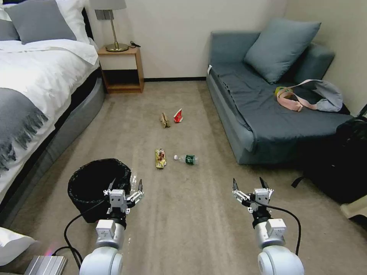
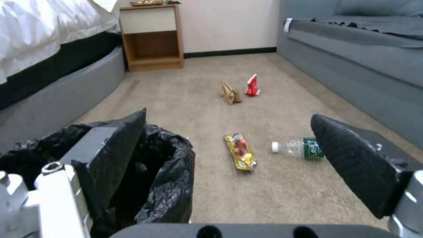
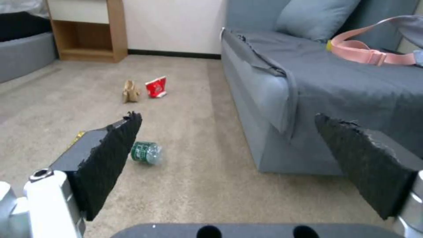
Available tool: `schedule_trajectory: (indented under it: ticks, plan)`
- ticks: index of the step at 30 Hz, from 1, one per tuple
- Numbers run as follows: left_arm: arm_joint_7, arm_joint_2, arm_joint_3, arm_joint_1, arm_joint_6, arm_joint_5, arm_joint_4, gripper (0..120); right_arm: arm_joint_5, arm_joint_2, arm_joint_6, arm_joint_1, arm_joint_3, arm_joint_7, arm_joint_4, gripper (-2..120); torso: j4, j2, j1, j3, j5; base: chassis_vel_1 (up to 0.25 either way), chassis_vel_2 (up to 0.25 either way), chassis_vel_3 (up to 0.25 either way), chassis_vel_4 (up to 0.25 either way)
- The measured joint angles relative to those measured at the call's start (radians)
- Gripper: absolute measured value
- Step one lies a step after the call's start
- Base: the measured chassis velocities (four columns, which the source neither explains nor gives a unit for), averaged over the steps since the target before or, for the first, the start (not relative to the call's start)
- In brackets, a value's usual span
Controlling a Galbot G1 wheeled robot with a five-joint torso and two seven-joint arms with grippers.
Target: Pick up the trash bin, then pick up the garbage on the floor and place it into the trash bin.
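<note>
So we're at step 1 by the look of it: the trash bin (image 1: 97, 187) sits on the carpet (image 1: 191, 229) at about 8 o'clock in the head view, not lifted yet. The left end effector (image 1: 126, 188) hovers right at the bin's rim on its 3 o'clock side with its fingers spread wide, nothing in them. The right end effector (image 1: 252, 187) is also wide and holding nothing, over bare carpet at 4 o'clock.

Next move, I'd guess, is getting 1 finger inside the bag-covered rim and closing.

All 4 bits of garbage are on the floor: snack wrapper (image 1: 160, 158) and bottle (image 1: 187, 159) near center, brown paper (image 1: 165, 120) and red packet (image 1: 178, 115) toward 12 o'clock. There's a bed (image 1: 34, 84) at 9, a sofa (image 1: 267, 103) at 2, and a nightstand (image 1: 122, 70) at 11.
</note>
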Motion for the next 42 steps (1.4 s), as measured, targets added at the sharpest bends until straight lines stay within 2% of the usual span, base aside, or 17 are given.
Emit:
schedule_trajectory:
  ticks: [33, 36, 39, 41, 42]
  plan:
    - [0.000, 0.000, 0.000, 0.000, 0.002, -0.001, -0.001, 100, 0.001, 0.000, 0.000, -0.001, 0.001, 0.000, 0.000, 100, 0.0000, 0.000, 0.000, 0.000, 0.0000, 0.000, 0.000, 0.000, 0.000]
    - [-0.004, 0.004, 0.000, 0.005, 0.020, -0.014, -0.022, 100, 0.005, 0.000, 0.000, -0.005, 0.008, 0.000, 0.003, 100, 0.0001, 0.000, 0.000, 0.000, -0.0003, 0.000, 0.000, 0.000, 0.000]
    - [-0.033, 0.026, -0.002, 0.031, 0.116, -0.081, -0.146, 100, 0.060, 0.010, -0.004, -0.066, 0.104, -0.009, 0.057, 100, -0.0001, 0.000, 0.000, 0.000, 0.0000, 0.000, 0.000, 0.000, 0.000]
    - [-0.033, 0.026, -0.002, 0.031, 0.116, -0.081, -0.146, 100, 0.060, 0.010, -0.004, -0.066, 0.104, -0.009, 0.057, 100, -0.0001, 0.000, 0.000, 0.000, 0.0000, 0.000, 0.000, 0.000, 0.000]
    - [-0.054, 0.043, -0.004, 0.050, 0.187, -0.131, -0.236, 100, 0.105, 0.019, -0.010, -0.115, 0.182, -0.019, 0.102, 100, -0.0001, 0.000, 0.000, 0.000, 0.0001, 0.000, 0.000, 0.000, 0.000]
